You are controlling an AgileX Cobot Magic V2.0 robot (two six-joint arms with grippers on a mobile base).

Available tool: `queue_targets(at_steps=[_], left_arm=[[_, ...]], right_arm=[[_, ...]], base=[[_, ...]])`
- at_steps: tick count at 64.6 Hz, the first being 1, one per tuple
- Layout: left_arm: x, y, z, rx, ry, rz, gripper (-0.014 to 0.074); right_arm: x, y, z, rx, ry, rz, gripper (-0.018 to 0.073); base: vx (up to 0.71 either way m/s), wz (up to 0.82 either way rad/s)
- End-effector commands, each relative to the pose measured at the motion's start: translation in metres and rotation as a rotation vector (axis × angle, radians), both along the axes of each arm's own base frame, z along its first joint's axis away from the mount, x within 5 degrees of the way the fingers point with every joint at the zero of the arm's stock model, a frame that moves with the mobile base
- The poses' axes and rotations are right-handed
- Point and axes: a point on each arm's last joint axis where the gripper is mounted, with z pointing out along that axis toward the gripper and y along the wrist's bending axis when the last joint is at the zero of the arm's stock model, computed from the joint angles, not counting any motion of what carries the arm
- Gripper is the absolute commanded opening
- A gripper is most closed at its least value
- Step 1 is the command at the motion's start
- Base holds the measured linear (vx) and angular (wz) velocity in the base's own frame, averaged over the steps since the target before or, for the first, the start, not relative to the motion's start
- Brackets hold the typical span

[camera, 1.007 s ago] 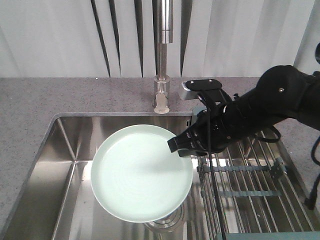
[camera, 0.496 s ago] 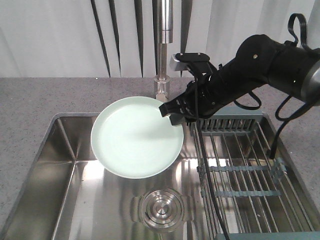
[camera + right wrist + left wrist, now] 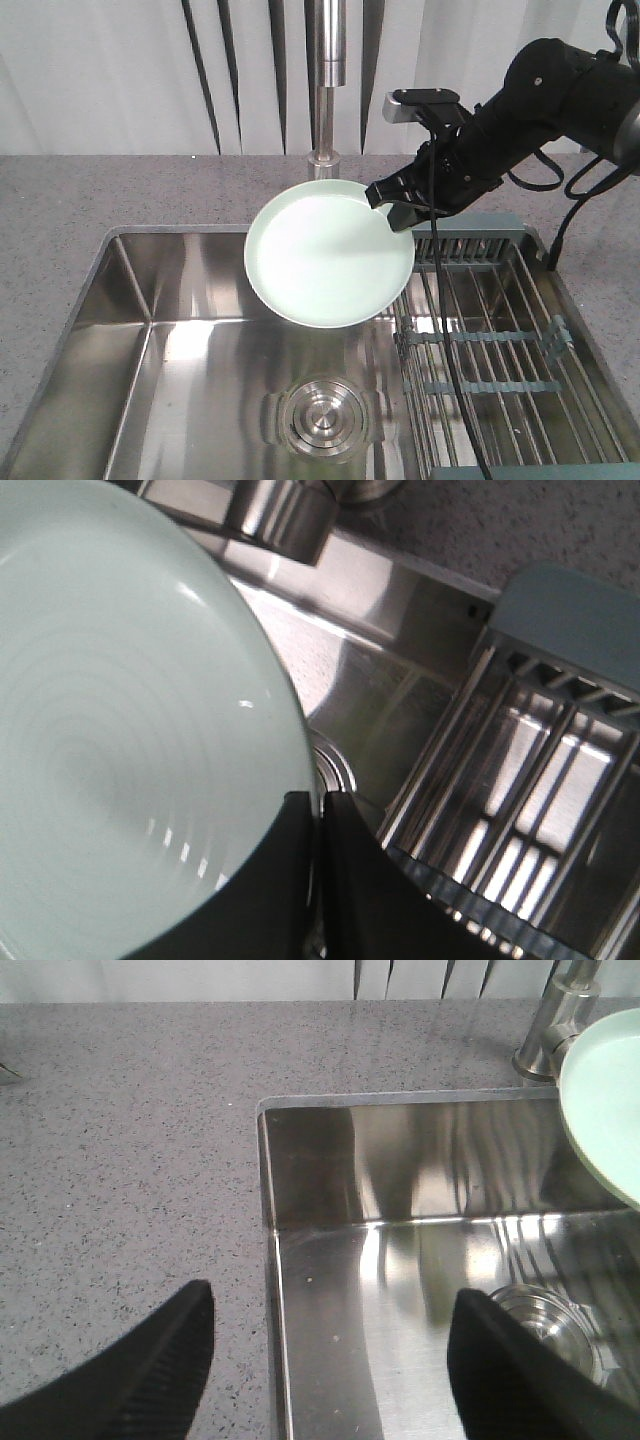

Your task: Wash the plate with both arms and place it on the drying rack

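Right gripper (image 3: 386,206) is clamped on the far right rim of the plate (image 3: 328,262), its two black tips pinched together over the edge in the wrist view. A second ago the plate hung low over the middle of the sink (image 3: 150,310), above the drain (image 3: 322,415). Half a second ago it had risen toward the faucet (image 3: 328,90). Now it sits higher and further right, held in the air with its face tilted, and its right edge overlaps the left bars of the drying rack (image 3: 500,340). It touches nothing but the gripper.

That shift suggests the washing is done and the carry to the rack is under way. The plate is not yet over the slots, so it likely still needs to travel right and be turned more upright before release.

Left gripper (image 3: 330,1360) is spread wide and holds nothing. It hovers at the near left corner of the sink, over the seam with the grey tabletop (image 3: 130,1160), well apart from the plate. The plate rides on one rim pinch alone, so I judge it could swing or slip.
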Motion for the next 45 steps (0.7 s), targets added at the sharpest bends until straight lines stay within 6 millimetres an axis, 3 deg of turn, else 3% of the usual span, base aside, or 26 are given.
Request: queue_targets(at_steps=[1, 36, 45], left_arm=[[0.002, -0.001, 0.012, -0.021, -0.079, -0.007, 0.0464], [0.002, -0.001, 0.012, -0.020, -0.078, -0.007, 0.0464], [0.002, -0.001, 0.012, -0.020, -0.078, -0.007, 0.0464]], right_arm=[[-0.007, -0.012, 0.034, 0.009, -0.082, -0.028, -0.0001], [-0.037, -0.080, 0.061, -0.210, 0.021, -0.135, -0.0001], [-0.039, -0.088, 0.062, -0.261, 0.016, -0.150, -0.0001]], base=[[0.00, 0.00], [0.00, 0.00], [0.00, 0.00]])
